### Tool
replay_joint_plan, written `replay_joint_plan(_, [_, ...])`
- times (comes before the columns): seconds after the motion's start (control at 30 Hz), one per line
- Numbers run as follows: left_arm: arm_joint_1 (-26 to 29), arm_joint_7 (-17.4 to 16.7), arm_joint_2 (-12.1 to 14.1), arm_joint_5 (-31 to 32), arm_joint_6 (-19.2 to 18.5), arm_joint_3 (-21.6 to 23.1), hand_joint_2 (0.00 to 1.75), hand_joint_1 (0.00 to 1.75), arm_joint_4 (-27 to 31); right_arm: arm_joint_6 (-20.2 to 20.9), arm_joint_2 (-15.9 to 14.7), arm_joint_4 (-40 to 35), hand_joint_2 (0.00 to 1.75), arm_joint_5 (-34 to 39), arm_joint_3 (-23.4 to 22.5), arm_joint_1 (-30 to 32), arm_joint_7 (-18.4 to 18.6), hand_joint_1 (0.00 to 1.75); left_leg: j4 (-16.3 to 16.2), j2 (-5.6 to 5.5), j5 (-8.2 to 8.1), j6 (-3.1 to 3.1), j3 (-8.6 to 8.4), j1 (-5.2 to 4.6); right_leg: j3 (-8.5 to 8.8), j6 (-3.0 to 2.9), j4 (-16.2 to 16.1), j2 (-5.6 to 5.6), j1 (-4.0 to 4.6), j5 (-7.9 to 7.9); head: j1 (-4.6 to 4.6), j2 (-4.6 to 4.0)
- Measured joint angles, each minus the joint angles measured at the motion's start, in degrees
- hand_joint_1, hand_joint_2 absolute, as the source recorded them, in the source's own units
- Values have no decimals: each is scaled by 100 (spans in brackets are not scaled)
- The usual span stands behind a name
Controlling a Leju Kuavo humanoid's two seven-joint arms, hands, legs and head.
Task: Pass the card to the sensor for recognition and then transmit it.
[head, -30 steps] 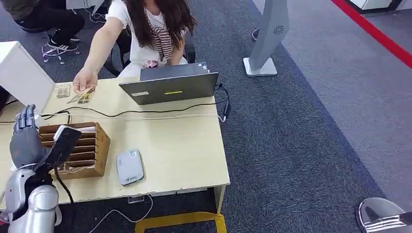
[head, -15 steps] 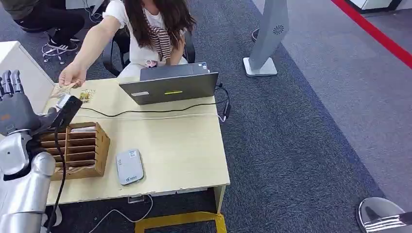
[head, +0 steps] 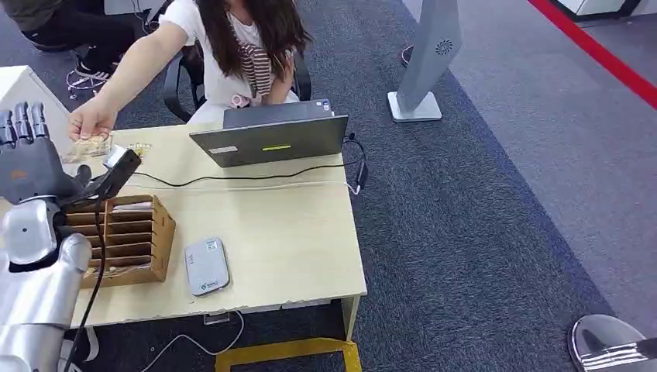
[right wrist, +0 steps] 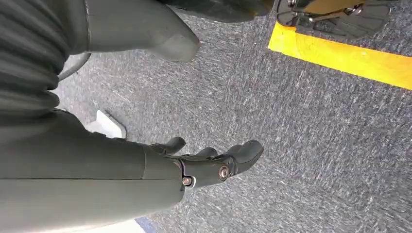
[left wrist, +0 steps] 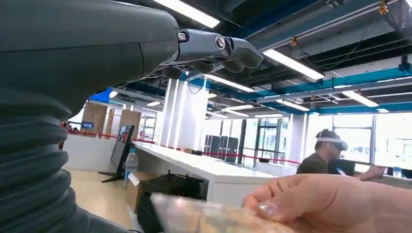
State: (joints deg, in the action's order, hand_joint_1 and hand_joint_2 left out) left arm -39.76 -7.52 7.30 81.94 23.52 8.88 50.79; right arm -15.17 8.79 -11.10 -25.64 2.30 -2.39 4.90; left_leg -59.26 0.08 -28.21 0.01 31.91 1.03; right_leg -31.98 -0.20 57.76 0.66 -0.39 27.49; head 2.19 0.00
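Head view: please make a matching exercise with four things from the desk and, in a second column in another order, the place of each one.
Things:
1. laptop
2. wooden slotted rack
3. grey card reader
4. card

Places:
A. near the front edge of the desk, beside the rack
B. at the far left corner, held by the person's hand
C. at the far edge, in front of the seated person
D. on the left part of the desk, just in front of the robot's left hand

Pairs: 1-C, 2-D, 3-A, 4-B
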Motion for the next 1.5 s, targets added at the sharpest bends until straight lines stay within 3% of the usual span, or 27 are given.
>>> replay_joint_plan(0.33, [-6,-70,-96,131,-146,247,175,0,-105,17,-2,2,175,-15,4,-6,0,0,-1,0,0,0,1,0,0,0,0,0,0,-1,0,0])
replay_joint_plan(0.4, [-6,-74,-120,140,-184,278,175,175,-127,22,-4,2,175,-15,4,-7,0,0,-1,0,0,0,1,0,0,0,0,0,0,-1,0,0])
replay_joint_plan(1.23, [-15,-50,-232,96,-245,494,175,175,-219,52,-13,7,175,-17,2,-9,-37,0,-1,0,0,0,3,0,-2,0,0,1,0,-1,0,0])
replay_joint_plan(1.4, [37,175,-260,-138,-223,505,175,175,-199,57,-13,9,175,-17,0,-8,-68,0,-1,0,0,0,3,0,-1,0,0,1,0,-1,2,0])
replay_joint_plan(1.5, [344,319,-345,-357,-249,590,175,175,96,28,-13,9,175,-7,-11,-6,-68,0,-1,0,-1,0,4,0,-1,0,-1,0,0,0,2,0])
